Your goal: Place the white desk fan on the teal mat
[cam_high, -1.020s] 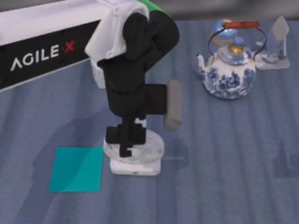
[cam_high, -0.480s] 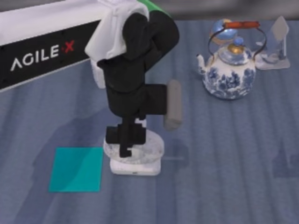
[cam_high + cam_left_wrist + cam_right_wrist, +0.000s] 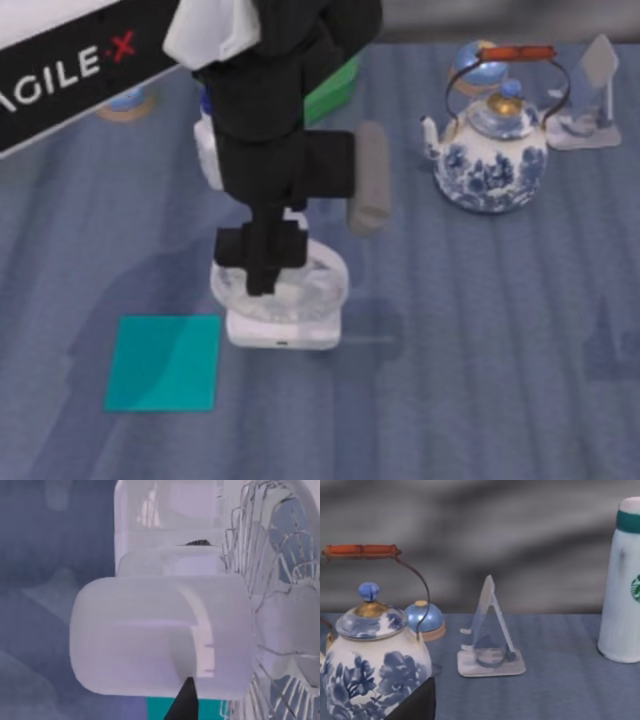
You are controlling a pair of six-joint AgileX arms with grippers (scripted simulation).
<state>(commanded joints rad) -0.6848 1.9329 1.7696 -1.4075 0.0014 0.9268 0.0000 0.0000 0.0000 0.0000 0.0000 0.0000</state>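
The white desk fan (image 3: 281, 303) is held clamped by its motor housing in the fingers of the left gripper (image 3: 262, 268), just right of the teal mat (image 3: 163, 362), so a leftward carry and level lowering onto the mat is judged next, the right arm being parked out of top view.

Blue-grey striped table (image 3: 480, 400), blurred grey backdrop

Overhead downward view; close wrist views (teapot (image 3: 490, 150) shared with right)
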